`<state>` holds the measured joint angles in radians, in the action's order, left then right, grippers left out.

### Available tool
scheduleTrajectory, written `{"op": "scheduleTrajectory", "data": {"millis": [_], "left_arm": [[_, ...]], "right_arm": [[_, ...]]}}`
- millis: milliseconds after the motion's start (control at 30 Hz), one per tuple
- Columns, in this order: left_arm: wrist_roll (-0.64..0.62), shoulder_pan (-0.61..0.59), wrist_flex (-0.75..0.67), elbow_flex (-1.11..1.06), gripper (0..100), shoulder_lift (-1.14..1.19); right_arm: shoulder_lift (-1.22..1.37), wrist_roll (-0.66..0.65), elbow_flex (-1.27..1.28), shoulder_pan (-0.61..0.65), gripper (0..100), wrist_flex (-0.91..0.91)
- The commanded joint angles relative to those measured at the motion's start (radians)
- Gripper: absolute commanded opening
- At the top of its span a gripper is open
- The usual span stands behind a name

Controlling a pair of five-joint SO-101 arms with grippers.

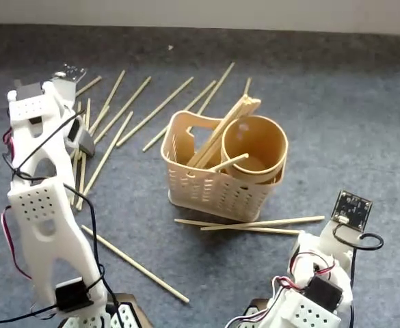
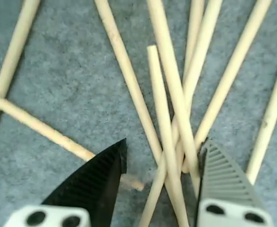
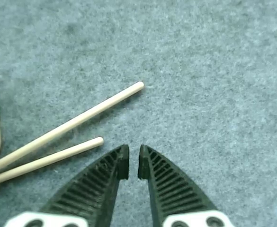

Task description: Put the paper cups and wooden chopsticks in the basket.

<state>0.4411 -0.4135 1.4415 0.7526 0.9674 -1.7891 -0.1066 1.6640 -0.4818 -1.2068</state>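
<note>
Grey tabletop (image 1: pixel 364 123) carried a cream slotted basket (image 1: pixel 213 188) at centre, tan paper cup (image 1: pixel 261 147) inside; pale wooden chopsticks (image 1: pixel 128 109) littered the far-left corner, left gripper (image 2: pixel 165 144) fingers spread wide over them, right gripper (image 3: pixel 134 151) fingers almost closed, empty.

- Where's the open floor?
- In the high view, the right side: bare carpet (image 1: pixel 353 116) runs from the basket (image 1: pixel 206 188) to the frame's edge, and along the top.
- And the basket's mouth?
- Crowded. The paper cup (image 1: pixel 254 147) fills its right side, and leaning chopsticks (image 1: pixel 220 133) cross the left.
- Left side?
- Upper left, the scattered chopsticks (image 1: pixel 128 109) overlap beside the left arm (image 1: pixel 42 198). A chopstick pair (image 1: pixel 254 224) lies just below the basket, and a single chopstick (image 1: pixel 135 263) slants across the lower centre.
</note>
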Motion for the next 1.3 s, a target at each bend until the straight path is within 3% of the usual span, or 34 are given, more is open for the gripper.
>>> {"op": "scheduleTrajectory", "data": {"millis": [0, 100, 233, 400, 633, 767, 1033, 1267], "left_arm": [[-0.021, 0.022, -0.044, 0.005, 26, 0.056], [-0.020, 0.033, -0.054, 0.028, 19, 0.101], [-0.017, 0.039, -0.052, 0.101, 1, 0.160], [-0.017, 0.036, 0.015, 0.220, 0, 0.185], [-0.017, 0.094, 0.330, 0.696, 0, 0.183], [-0.023, 0.153, 0.339, 0.886, 0, 0.153], [-0.167, 0.323, 0.339, 0.908, 0, -0.162], [-0.273, 0.568, 0.327, 0.909, 0, -0.437]], "right_arm": [[-0.004, -0.006, 0.150, 0.002, 5.6, -0.005], [-0.004, -0.006, 0.150, 0.002, 5.6, -0.005], [-0.004, -0.006, 0.150, 0.002, 5.6, -0.005], [-0.004, -0.006, 0.150, 0.002, 5.6, -0.005], [-0.004, -0.006, 0.150, 0.002, 5.6, -0.005], [-0.004, -0.006, 0.150, 0.002, 5.6, -0.005], [-0.004, -0.006, 0.150, 0.002, 5.6, -0.005], [-0.004, -0.006, 0.150, 0.002, 5.6, -0.005]]}}
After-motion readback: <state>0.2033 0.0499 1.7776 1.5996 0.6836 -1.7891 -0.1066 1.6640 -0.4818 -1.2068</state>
